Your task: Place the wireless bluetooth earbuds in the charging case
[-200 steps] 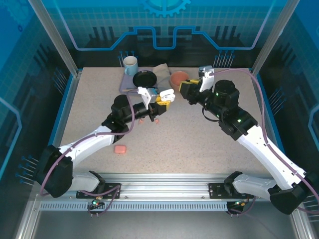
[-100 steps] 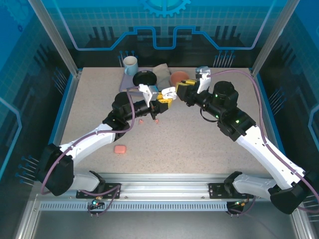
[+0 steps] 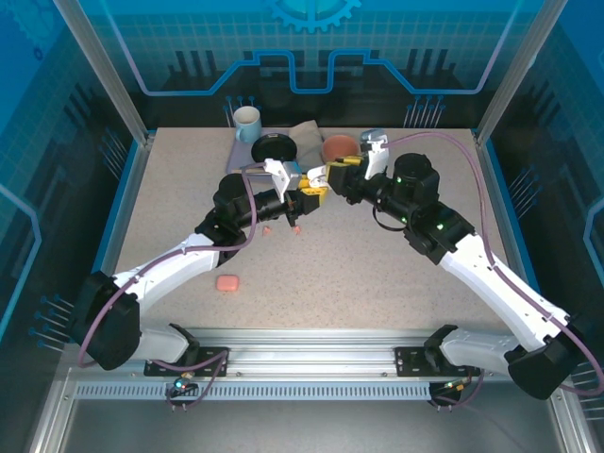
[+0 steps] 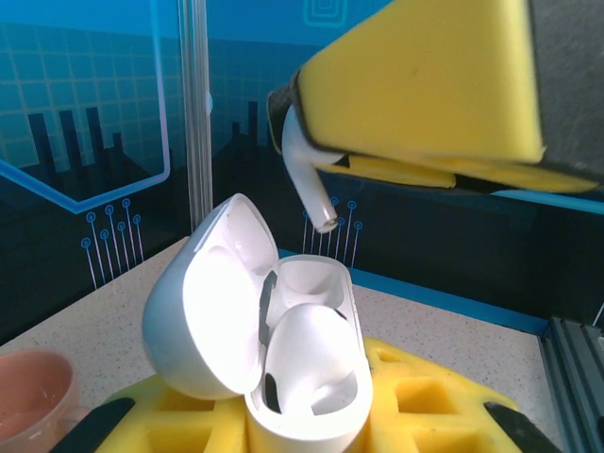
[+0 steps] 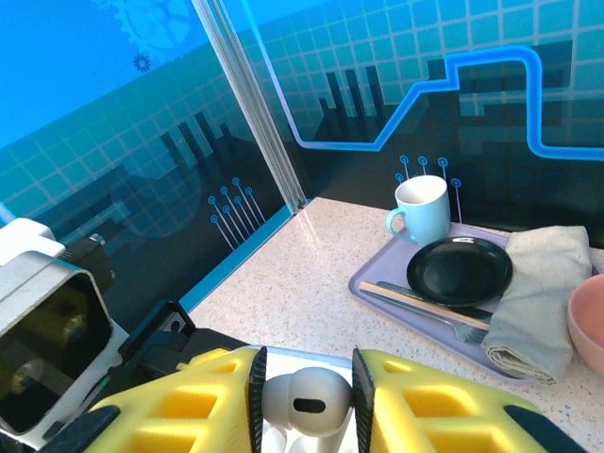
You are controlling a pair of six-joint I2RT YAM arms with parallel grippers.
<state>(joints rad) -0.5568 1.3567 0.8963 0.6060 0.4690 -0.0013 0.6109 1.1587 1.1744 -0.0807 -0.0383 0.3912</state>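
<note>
The left hand [image 3: 308,196] grips the open white charging case [image 4: 283,349]. The right hand [image 3: 338,170] pinches a white earbud [image 4: 304,175] just above it, stem down, not yet seated. Two pink earbuds [image 3: 267,229] and a pink case [image 3: 226,282] wait on the bench [image 3: 377,274].

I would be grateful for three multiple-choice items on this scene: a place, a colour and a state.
1. Where is the white earbud relative to the white case? A) seated inside it B) above it, not touching C) beneath it
2. What colour is the small case lying on the table? A) black B) green C) pink
3. How is the white case's lid? A) open B) shut C) torn off
Answers: 1 B, the right gripper holds it over the case, stem down; 2 C, it looks salmon-pink from above; 3 A, the lid stands hinged back while the left gripper holds the case.
</note>
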